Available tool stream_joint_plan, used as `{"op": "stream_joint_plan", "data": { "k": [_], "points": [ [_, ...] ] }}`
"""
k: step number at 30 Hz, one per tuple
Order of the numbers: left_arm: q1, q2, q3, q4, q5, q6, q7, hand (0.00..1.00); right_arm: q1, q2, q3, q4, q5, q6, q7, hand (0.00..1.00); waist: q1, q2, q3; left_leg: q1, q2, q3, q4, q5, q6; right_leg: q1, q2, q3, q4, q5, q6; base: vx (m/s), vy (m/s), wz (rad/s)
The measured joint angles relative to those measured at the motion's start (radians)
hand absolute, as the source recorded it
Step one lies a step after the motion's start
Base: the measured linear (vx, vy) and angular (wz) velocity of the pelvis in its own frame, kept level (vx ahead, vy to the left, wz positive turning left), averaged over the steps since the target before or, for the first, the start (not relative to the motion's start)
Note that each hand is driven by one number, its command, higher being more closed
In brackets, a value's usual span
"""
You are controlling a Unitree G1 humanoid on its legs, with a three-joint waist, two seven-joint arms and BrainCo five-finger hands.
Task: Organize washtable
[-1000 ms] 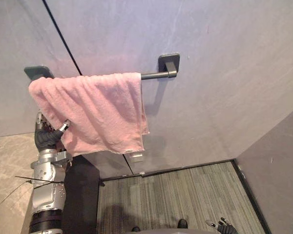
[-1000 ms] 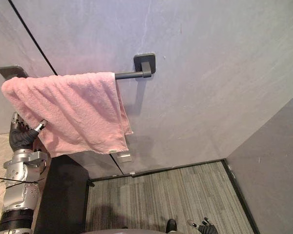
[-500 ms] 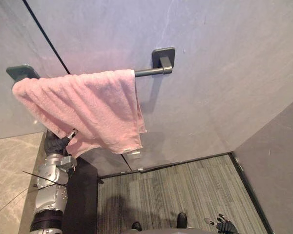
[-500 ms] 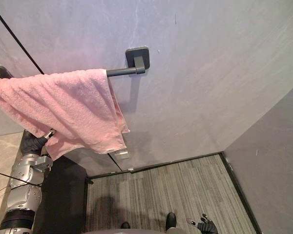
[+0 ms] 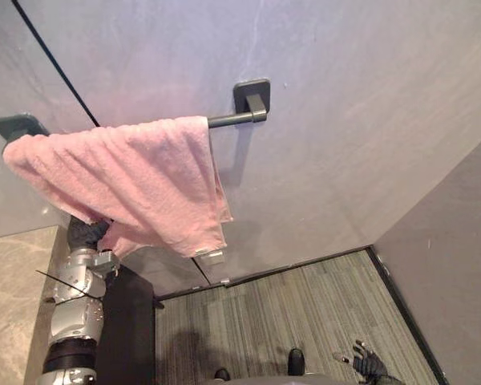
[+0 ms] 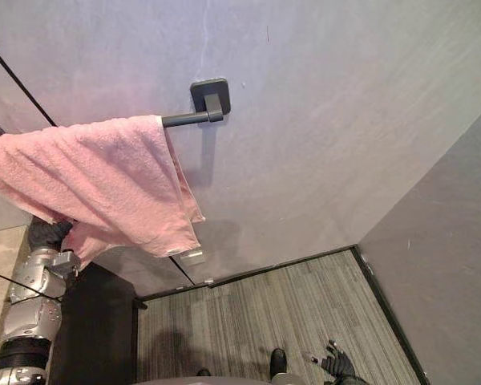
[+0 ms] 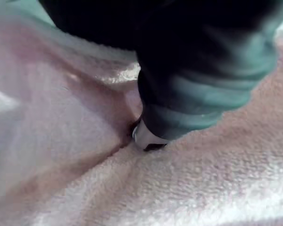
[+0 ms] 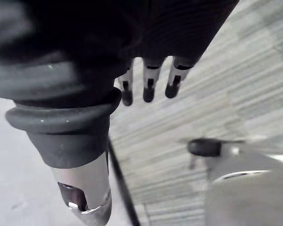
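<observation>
- Lower left: a beige marble counter (image 5: 12, 297) ends against a dark side panel (image 5: 132, 321).
- Just above the counter's edge, the left hand (image 5: 86, 234) reaches up under the pink towel (image 5: 136, 172). The cloth covers it, so I cannot tell whether it grips.
- Across the upper left, the towel hangs over a dark bar (image 5: 231, 120) fixed to the grey wall (image 5: 345, 120).
- Below, striped grey carpet (image 5: 289, 309) covers the floor.
- Lower right: the right hand (image 5: 367, 365) hangs over the carpet, fingers (image 8: 149, 87) straight, holding nothing.
- A second ago the left hand showed beside the towel's lower edge; now the towel hides it. The whole view has also shifted.
</observation>
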Motion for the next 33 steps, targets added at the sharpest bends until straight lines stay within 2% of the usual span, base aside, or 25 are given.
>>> {"op": "stream_joint_plan", "data": {
  "k": [4, 7, 12, 16, 19, 21, 27, 33],
  "points": [
    [-0.020, 0.057, 0.003, 0.000, 0.004, 0.000, -0.007, 1.00, -0.003, -0.058, 0.053, -0.248, 0.000, -0.002, 0.040, 0.00, 0.008, -0.001, -0.001, 0.002, 0.000, 0.004, 0.002, 0.000, 0.000, -0.003, 0.001, 0.005, 0.000, 0.003, -0.002, 0.00, -0.003, -0.03],
    [-0.056, 0.086, 0.003, 0.000, 0.004, 0.000, -0.020, 1.00, -0.048, -0.160, 0.130, -0.501, 0.004, -0.011, 0.086, 0.00, 0.029, -0.004, -0.002, -0.007, 0.000, 0.007, 0.020, -0.004, -0.005, -0.003, -0.001, 0.016, 0.000, 0.006, 0.000, -0.05, -0.004, -0.07],
    [-0.088, 0.093, -0.004, 0.001, 0.004, -0.001, -0.023, 1.00, -0.226, -0.265, 0.204, -0.635, 0.061, -0.024, 0.115, 0.00, 0.035, -0.006, -0.002, -0.016, 0.003, 0.007, 0.032, -0.004, -0.005, -0.005, 0.001, 0.019, -0.004, 0.018, -0.007, -0.04, -0.013, -0.02],
    [-0.110, 0.093, -0.029, 0.001, 0.003, 0.000, -0.042, 1.00, -0.378, -0.332, 0.260, -0.643, 0.096, -0.025, 0.110, 0.00, 0.053, -0.007, -0.002, -0.018, 0.003, 0.007, 0.037, -0.004, -0.005, -0.005, 0.001, 0.021, -0.005, 0.025, -0.008, -0.04, -0.006, -0.01],
    [-0.110, 0.085, -0.057, 0.001, 0.003, 0.001, -0.042, 1.00, -0.491, -0.338, 0.314, -0.639, 0.111, -0.025, 0.091, 0.00, 0.057, -0.007, -0.002, -0.021, 0.002, 0.006, 0.042, -0.004, -0.004, -0.005, -0.001, 0.020, -0.005, 0.029, -0.008, -0.04, -0.002, 0.01],
    [-0.112, 0.071, -0.060, 0.001, 0.002, 0.003, -0.042, 1.00, -0.552, -0.334, 0.355, -0.612, 0.133, -0.024, 0.068, 0.00, 0.060, -0.007, -0.002, -0.025, 0.002, 0.004, 0.046, -0.004, -0.004, -0.005, -0.002, 0.018, -0.006, 0.031, -0.008, -0.03, -0.001, 0.03],
    [-0.142, 0.031, -0.091, 0.009, -0.001, 0.026, -0.039, 1.00, -0.723, -0.298, 0.443, -0.470, 0.228, 0.020, 0.013, 0.00, 0.108, -0.006, -0.001, -0.039, 0.003, -0.015, 0.057, -0.003, -0.004, -0.005, -0.003, 0.003, -0.006, 0.035, -0.011, -0.03, -0.009, 0.09],
    [-0.143, -0.007, -0.093, 0.035, -0.017, 0.039, -0.019, 1.00, -0.898, -0.231, 0.532, -0.310, 0.290, 0.044, -0.029, 0.00, 0.117, -0.001, 0.005, -0.061, 0.004, -0.036, 0.071, -0.002, -0.004, -0.009, -0.004, -0.010, -0.007, 0.038, -0.014, -0.02, -0.006, 0.09]
  ]
}}
